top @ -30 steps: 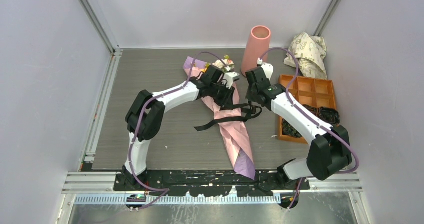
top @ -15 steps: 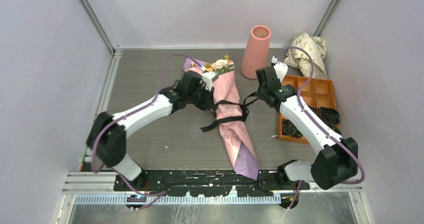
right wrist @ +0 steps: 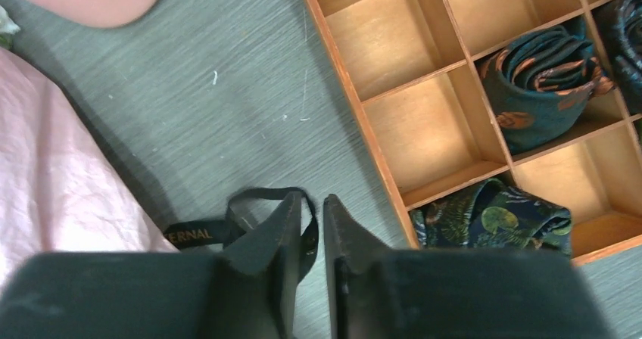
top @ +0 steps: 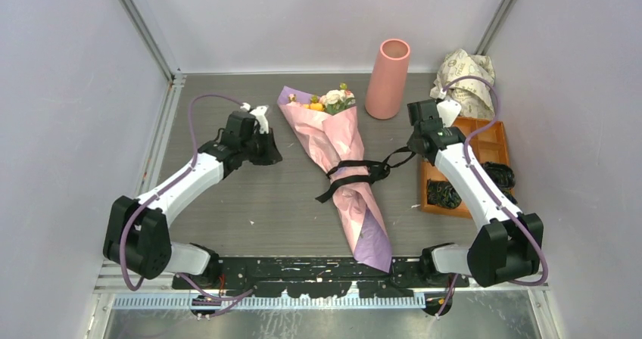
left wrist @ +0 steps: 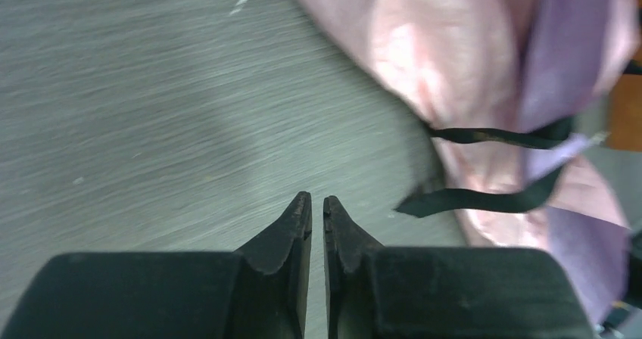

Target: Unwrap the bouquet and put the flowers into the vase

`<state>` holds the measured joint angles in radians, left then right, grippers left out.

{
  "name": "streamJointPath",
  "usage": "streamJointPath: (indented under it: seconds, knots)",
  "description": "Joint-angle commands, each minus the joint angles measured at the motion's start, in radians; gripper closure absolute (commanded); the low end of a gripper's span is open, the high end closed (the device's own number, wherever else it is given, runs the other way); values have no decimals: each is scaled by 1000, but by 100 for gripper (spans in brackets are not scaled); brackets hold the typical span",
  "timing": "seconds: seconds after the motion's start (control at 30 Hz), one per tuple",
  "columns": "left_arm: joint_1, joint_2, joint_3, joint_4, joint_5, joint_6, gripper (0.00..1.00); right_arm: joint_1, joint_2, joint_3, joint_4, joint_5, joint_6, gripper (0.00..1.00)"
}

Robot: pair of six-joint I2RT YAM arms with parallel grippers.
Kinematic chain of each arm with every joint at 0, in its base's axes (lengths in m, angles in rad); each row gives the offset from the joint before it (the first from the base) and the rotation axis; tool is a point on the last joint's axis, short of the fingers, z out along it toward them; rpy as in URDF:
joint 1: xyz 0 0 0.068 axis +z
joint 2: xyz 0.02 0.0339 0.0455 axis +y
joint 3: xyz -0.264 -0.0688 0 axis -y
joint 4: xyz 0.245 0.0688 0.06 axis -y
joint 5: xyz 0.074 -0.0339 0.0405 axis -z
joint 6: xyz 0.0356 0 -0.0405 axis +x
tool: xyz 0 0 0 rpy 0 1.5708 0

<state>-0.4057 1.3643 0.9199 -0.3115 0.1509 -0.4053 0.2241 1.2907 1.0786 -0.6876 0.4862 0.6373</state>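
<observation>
The bouquet (top: 341, 146), a pink and lilac paper cone, lies in the middle of the table with the flowers (top: 333, 98) at its far end. A black ribbon (top: 352, 174) is still wound around its waist. The salmon-pink vase (top: 388, 66) stands upright behind it. My left gripper (top: 271, 156) is over bare table left of the cone. In the left wrist view this gripper (left wrist: 316, 197) is shut and empty. My right gripper (top: 415, 151) is at the ribbon's right-hand loop (right wrist: 198, 234). In its own view the right gripper (right wrist: 312, 197) has jaws parted by a narrow gap, the loop running behind its left finger.
An orange compartment tray (top: 462, 138) sits just right of my right gripper, with rolled patterned cloths (right wrist: 541, 74) in some cells. Crumpled cream printed paper (top: 465, 73) lies at the back right. Walls enclose the table on three sides.
My left arm let go of the bouquet and swung away to the left, then shut. My right gripper moved right, drawing the ribbon loop out, and its jaws parted slightly.
</observation>
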Motion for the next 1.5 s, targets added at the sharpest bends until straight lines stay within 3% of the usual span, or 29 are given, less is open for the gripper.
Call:
streamJointPath:
  seconds: [0.0, 0.13, 0.27, 0.43, 0.57, 0.77, 1.1, 1.47]
  knots:
    - [-47, -30, 136, 66, 236, 33, 86, 1, 21, 24, -21, 38, 32, 67]
    - [-165, -1, 315, -8, 253, 161, 76, -13, 21, 29, -38, 65, 50, 48]
    - [-253, 119, 546, -115, 348, 251, 65, -38, -34, 21, -21, 38, 67, 47]
    - [-357, 415, 863, -365, 328, 396, 63, -39, -175, 5, -3, 9, 72, 46]
    - [-383, 649, 1046, -483, 305, 480, 60, -40, -317, 7, -20, 55, 65, 40]
    - [-394, 846, 1265, -601, 292, 530, 56, -41, -469, 30, -47, 84, 38, 34]
    - [-408, 1032, 1471, -710, 281, 554, 53, -40, -510, -6, -42, -19, 45, 34]
    - [-457, 957, 1244, -635, 339, 527, 55, -40, -503, -43, -17, -48, 51, 34]
